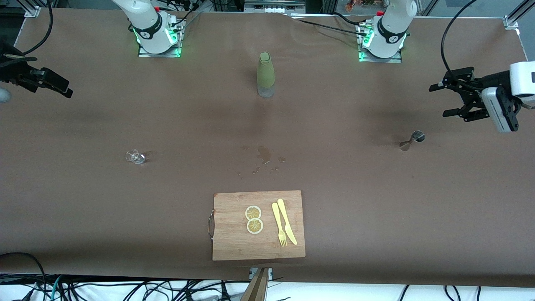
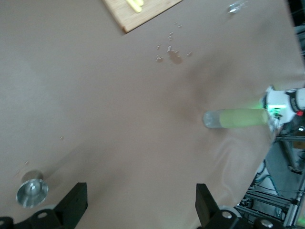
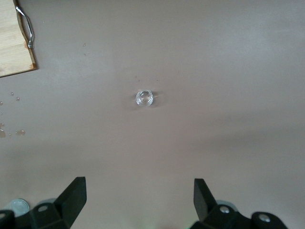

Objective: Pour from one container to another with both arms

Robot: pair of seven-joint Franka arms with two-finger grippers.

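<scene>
Cutting board (image 1: 234,234), wooden: at the counter (image 1: 83,209) edge nearest the front camera, bearing two lemon slices (image 1: 253,219), a yellow fork (image 1: 278,224) and a yellow knife (image 1: 287,220).

Spilled droplets (image 1: 263,158): on the counter just farther than the board.

Glass cup (image 1: 136,156), tiny, clear: stood upright toward the right arm's end, mouth up, long axis vertical; seen from above in the right wrist view (image 3: 144,98).

Jigger (image 1: 412,140), steel, hourglass-shaped: stood upright toward the left arm's end, open bowl up, axis vertical; also in the left wrist view (image 2: 32,192).

Right claw (image 1: 52,85): spread wide, holding and touching nothing; hung in the air at the right arm's end, well apart from the cup.

Left claw (image 1: 447,99): spread wide, empty, touching nothing; hung in the air near the jigger, not in contact.

Olive-green bottle (image 1: 265,74): upright, mid-counter, farthest from the camera, between the two arm bases.
</scene>
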